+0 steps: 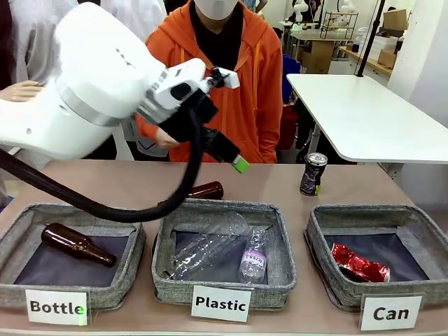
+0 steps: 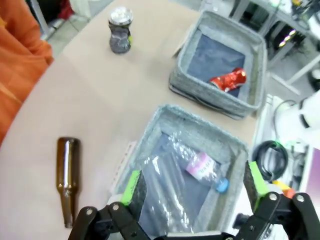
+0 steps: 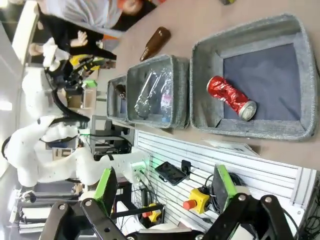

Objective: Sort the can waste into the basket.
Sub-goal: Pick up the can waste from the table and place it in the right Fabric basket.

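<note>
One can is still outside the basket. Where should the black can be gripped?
Probably across its mid-body, from above: the black can stands upright on the table, apart from the Can basket, with free space on both sides.

The brown table holds three grey bins in a row: the Bottle bin, the Plastic bin, then the Can basket. Behind them a black can stands up and a brown bottle lies on its side.

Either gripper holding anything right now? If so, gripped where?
Nothing held. Left gripper and right gripper both open and empty; black can stands free on the table.
</note>
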Controlling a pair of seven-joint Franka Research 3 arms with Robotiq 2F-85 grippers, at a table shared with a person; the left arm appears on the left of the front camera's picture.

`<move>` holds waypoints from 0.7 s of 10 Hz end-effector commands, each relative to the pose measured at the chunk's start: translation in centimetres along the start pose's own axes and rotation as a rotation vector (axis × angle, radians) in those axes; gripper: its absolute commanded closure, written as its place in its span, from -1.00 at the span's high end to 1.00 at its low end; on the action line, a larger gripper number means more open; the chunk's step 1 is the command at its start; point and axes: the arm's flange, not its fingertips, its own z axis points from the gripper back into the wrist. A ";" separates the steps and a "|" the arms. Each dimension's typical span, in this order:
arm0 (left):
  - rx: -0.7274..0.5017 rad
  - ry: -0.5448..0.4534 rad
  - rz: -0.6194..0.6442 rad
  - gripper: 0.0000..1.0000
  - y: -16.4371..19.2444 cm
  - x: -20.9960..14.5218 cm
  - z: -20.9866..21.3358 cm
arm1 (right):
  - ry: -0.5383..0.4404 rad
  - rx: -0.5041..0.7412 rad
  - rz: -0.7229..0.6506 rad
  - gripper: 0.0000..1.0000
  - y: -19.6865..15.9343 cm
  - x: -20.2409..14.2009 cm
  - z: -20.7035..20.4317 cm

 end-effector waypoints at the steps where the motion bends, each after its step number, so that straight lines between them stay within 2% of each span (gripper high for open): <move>1: -0.111 0.008 0.107 1.00 2.6 -2.8 6.3 | 0.150 0.081 -0.022 1.00 2.2 0.9 -3.2; 2: -0.174 -0.021 0.164 1.00 4.2 -5.2 10.2 | 0.262 0.132 -0.056 1.00 3.0 1.8 -5.2; 3: -0.224 -0.109 0.241 1.00 5.8 -8.2 14.2 | 0.349 0.189 -0.097 1.00 3.8 2.7 -7.3; 4: -0.293 -0.219 0.320 1.00 7.1 -12.2 18.0 | 0.379 0.205 -0.117 1.00 4.4 3.6 -9.4; 6: -0.281 -0.423 0.462 1.00 9.0 -20.1 23.6 | 0.432 0.468 -0.202 1.00 4.5 6.6 -12.1; 7: -0.260 -0.522 0.535 1.00 9.0 -24.3 26.0 | 0.436 0.537 -0.252 1.00 4.0 7.5 -12.8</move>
